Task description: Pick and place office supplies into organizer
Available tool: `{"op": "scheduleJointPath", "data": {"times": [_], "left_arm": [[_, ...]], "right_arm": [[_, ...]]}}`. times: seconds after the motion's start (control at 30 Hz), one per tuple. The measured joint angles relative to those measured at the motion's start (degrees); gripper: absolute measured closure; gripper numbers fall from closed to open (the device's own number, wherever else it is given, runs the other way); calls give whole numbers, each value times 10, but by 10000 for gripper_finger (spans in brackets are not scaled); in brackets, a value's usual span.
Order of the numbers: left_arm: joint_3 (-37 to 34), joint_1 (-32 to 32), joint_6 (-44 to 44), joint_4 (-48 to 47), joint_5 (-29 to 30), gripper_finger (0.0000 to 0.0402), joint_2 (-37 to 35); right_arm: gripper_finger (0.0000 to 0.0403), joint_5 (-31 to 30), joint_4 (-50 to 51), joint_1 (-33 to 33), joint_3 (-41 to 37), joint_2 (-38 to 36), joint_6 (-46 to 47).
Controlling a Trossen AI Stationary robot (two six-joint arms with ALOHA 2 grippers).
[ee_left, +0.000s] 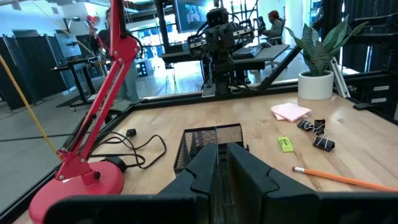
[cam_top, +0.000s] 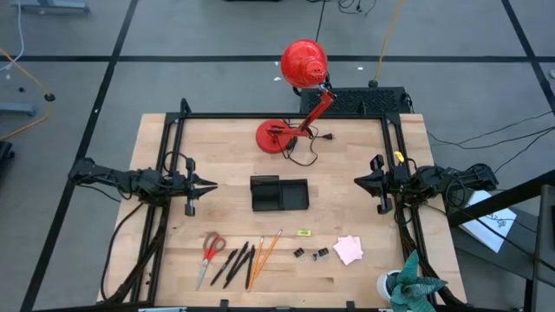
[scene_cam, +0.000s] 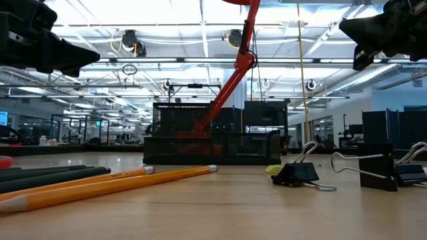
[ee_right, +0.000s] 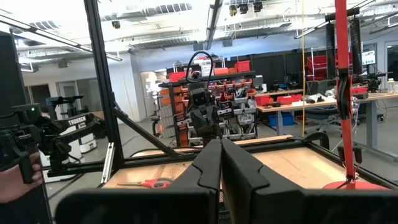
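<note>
Lying lengthwise across table, organizer, pencils angled toward it

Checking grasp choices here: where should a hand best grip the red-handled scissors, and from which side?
Probably from straight above, across the blades just past the handles. The scissors lie flat on the table, closed, handles pointing toward the organizer. The pens crowd one side, so the other side is freer.
</note>
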State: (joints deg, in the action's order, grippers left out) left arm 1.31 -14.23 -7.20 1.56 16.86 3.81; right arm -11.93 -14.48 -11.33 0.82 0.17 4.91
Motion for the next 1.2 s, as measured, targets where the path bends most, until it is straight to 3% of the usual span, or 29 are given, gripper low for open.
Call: {"op": "scheduleJointPath", "data": {"times": [0.73, 0.9, 1.2], "left_arm": [[0, 0, -17, 75, -3, 355, 0], [0, 0, -28, 78, -3, 355, 0], [0, 0, -53, 87, -2, 355, 0]], "right_arm": [[394, 0, -26, 0, 0, 0, -1], [393, 1, -59, 0, 0, 3, -80], [344, 29, -48, -8, 37, 74, -65]]}}
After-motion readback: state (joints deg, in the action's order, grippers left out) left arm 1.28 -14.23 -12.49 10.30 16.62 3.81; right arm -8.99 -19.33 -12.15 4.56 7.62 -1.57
